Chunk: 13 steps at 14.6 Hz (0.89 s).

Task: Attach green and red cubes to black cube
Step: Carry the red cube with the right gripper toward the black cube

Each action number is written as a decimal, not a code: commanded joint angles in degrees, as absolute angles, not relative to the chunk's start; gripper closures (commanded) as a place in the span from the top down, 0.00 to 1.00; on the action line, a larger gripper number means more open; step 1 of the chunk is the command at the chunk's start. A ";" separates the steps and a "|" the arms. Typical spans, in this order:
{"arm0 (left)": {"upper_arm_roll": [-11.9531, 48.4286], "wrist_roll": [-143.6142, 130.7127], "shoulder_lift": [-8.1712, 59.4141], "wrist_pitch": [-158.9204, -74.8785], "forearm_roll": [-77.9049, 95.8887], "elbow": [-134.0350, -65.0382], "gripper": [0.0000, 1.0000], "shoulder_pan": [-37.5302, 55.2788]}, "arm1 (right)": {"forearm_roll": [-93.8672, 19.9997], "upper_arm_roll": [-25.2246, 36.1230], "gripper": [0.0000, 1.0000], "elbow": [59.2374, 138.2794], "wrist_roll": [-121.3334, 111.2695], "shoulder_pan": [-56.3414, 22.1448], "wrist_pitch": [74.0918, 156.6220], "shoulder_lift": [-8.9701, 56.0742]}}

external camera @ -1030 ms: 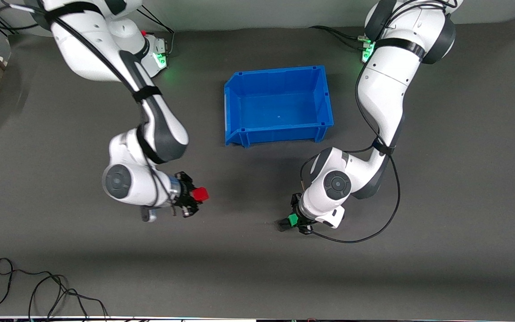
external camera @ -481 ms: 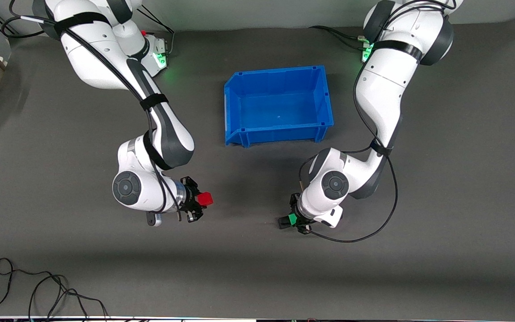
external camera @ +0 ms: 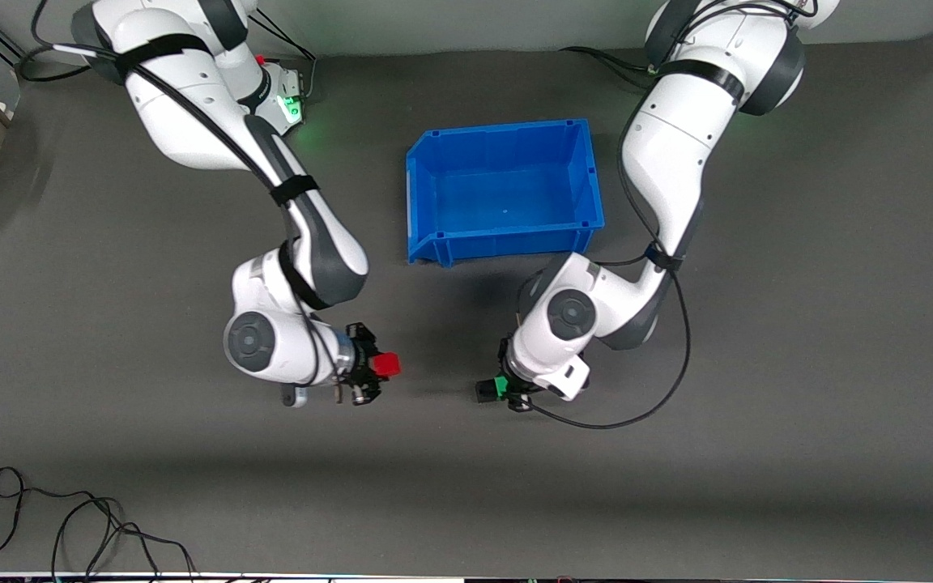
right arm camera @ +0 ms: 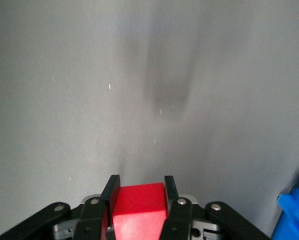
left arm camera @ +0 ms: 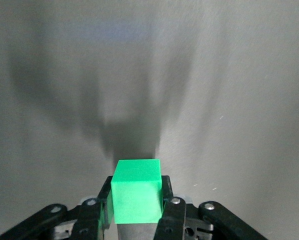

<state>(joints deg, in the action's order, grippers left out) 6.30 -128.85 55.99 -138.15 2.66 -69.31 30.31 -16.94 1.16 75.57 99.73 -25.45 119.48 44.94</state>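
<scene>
Holding one cube each above the grey table

Left gripper clamps the green cube with a black cube touching it; right gripper grasps the red cube. Both hover over bare table nearer the camera than the blue bin.

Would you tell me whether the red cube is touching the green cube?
Apart: the front view shows bare mat between the red cube and green cube.
</scene>
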 commanded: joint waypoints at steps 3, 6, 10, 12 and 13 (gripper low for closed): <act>5.62 -129.20 56.69 -137.46 -1.05 -68.29 0.00 33.05 | -15.47 1.32 0.00 69.70 107.82 -27.77 121.36 49.74; 5.63 -129.11 56.60 -137.37 -1.14 -68.64 0.00 33.93 | -12.77 1.58 0.00 67.94 109.59 -29.44 122.52 52.73; 5.63 -129.29 55.90 -136.94 -0.62 -68.55 0.00 33.93 | -8.79 1.49 0.00 64.96 114.43 -30.41 123.66 56.15; 5.63 -129.46 56.07 -136.84 -0.53 -68.55 0.00 34.01 | -8.61 1.49 0.00 63.12 115.66 -31.11 123.75 57.82; 5.63 -129.46 56.25 -137.02 -0.53 -68.55 0.00 34.01 | -8.53 1.58 0.00 62.32 116.45 -31.37 123.75 58.44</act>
<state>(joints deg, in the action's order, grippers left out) 6.29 -128.87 56.43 -138.08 -0.44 -69.13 33.26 -9.84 1.15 67.00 113.15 -30.37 123.96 55.53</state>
